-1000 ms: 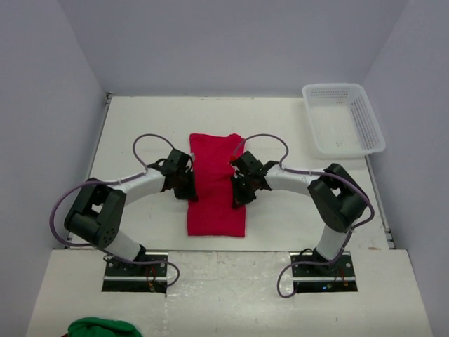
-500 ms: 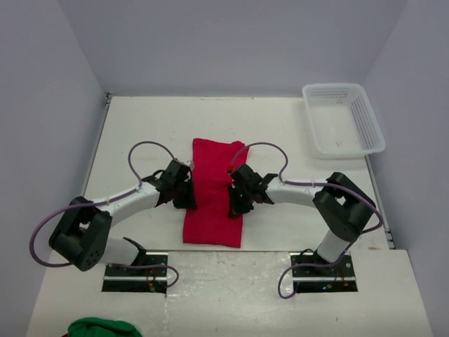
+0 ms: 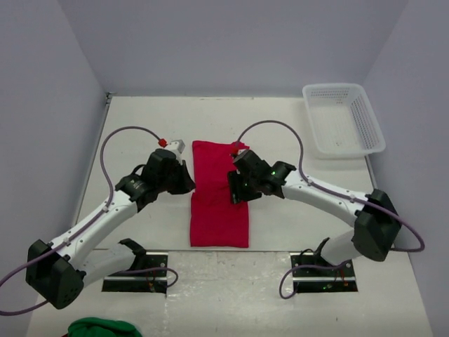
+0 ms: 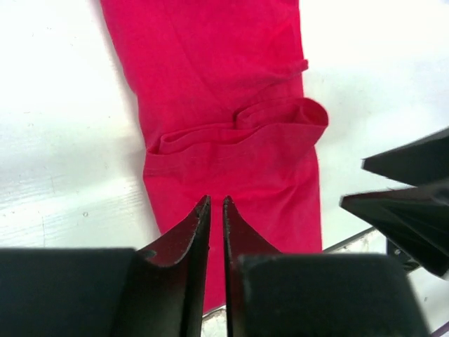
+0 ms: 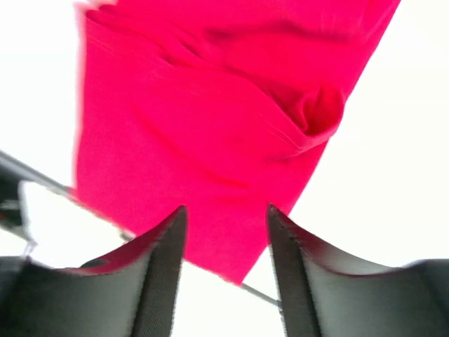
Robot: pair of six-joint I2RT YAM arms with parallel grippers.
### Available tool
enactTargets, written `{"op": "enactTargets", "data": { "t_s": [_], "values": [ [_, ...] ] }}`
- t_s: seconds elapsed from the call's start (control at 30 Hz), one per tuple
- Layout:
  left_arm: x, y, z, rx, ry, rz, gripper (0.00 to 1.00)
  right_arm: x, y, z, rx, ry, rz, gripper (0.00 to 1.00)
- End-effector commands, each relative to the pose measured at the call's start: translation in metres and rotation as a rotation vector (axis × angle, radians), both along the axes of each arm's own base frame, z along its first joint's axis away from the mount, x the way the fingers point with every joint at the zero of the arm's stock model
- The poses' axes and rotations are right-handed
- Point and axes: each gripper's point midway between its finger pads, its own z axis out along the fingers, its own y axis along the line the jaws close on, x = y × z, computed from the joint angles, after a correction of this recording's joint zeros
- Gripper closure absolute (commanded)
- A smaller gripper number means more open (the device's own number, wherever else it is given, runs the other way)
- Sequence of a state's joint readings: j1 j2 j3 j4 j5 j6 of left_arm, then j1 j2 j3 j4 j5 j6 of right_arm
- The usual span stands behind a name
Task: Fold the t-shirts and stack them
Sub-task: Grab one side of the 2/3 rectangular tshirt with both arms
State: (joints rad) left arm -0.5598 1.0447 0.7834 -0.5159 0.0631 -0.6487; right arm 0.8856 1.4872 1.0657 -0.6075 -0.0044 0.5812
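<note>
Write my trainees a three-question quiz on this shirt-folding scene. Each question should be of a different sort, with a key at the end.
1. True or false: the red t-shirt lies inside the white mesh basket.
2. Choose one. The right pincer is: A) shut on cloth; B) open, holding nothing; C) out of every view.
3. Short answer: what colour is the bundle at the bottom-left edge of the overhead view?

Key
1. False. The shirt lies on the table between the two arms, folded into a long strip. The basket is apart from it, at the far right corner.
2. B
3. Green
</note>
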Motion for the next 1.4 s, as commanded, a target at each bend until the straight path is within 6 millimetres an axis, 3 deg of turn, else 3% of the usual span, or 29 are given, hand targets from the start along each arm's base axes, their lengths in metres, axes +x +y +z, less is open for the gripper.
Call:
{"op": "enactTargets", "data": {
  "t_s": [0.0, 0.03, 0.07, 0.13, 0.17, 0.2, 0.23, 0.33, 0.37, 0.43, 0.63, 0.93, 1.17, 1.37],
  "values": [
    [-0.005, 0.007, 0.008, 0.04, -0.005, -0.01, 0.86, -0.003, -0.013, 0.045, 0.007, -0.073, -0.007, 0.45],
    [-0.007, 0.009, 0.001, 0.056, 0.018, -0.007, 0.79, -0.008, -0.017, 0.042, 0.007, -0.05, -0.021, 0.42],
    [-0.012, 0.011, -0.006, 0.069, 0.048, -0.008, 0.62, -0.016, -0.018, 0.04, 0.021, -0.025, -0.017, 0.41],
    [-0.027, 0.012, -0.022, 0.07, 0.12, -0.022, 0.53, -0.035, -0.035, 0.019, 0.018, 0.022, -0.055, 0.35],
    [-0.045, 0.009, -0.04, 0.039, 0.195, -0.047, 0.48, -0.041, -0.033, 0.015, 0.059, 0.03, -0.052, 0.34],
    [-0.05, 0.005, -0.045, 0.003, 0.205, -0.058, 0.46, -0.05, -0.037, 0.005, 0.077, 0.052, -0.049, 0.33],
    [-0.067, 0.008, -0.064, -0.013, 0.262, -0.054, 0.45, -0.067, -0.044, -0.01, 0.115, 0.091, -0.051, 0.33],
    [-0.085, 0.005, -0.08, -0.068, 0.323, -0.07, 0.48, -0.099, -0.055, -0.035, 0.196, 0.173, -0.056, 0.32],
    [-0.094, 0.008, -0.091, -0.069, 0.351, -0.064, 0.49, -0.099, -0.052, -0.034, 0.241, 0.161, -0.056, 0.32],
    [-0.097, 0.004, -0.088, -0.12, 0.332, -0.078, 0.49, -0.113, -0.06, -0.05, 0.262, 0.194, -0.062, 0.3],
    [-0.115, 0.002, -0.099, -0.19, 0.365, -0.089, 0.54, -0.125, -0.058, -0.056, 0.38, 0.218, -0.073, 0.28],
    [-0.139, 0.011, -0.117, -0.183, 0.433, -0.094, 0.5, -0.122, -0.055, -0.064, 0.376, 0.229, -0.103, 0.27],
    [-0.144, 0.018, -0.127, -0.123, 0.467, -0.103, 0.47, -0.117, -0.051, -0.068, 0.371, 0.237, -0.126, 0.27],
    [-0.153, 0.024, -0.148, -0.089, 0.525, -0.102, 0.47, -0.115, -0.05, -0.077, 0.351, 0.247, -0.154, 0.27]
  ]
}}
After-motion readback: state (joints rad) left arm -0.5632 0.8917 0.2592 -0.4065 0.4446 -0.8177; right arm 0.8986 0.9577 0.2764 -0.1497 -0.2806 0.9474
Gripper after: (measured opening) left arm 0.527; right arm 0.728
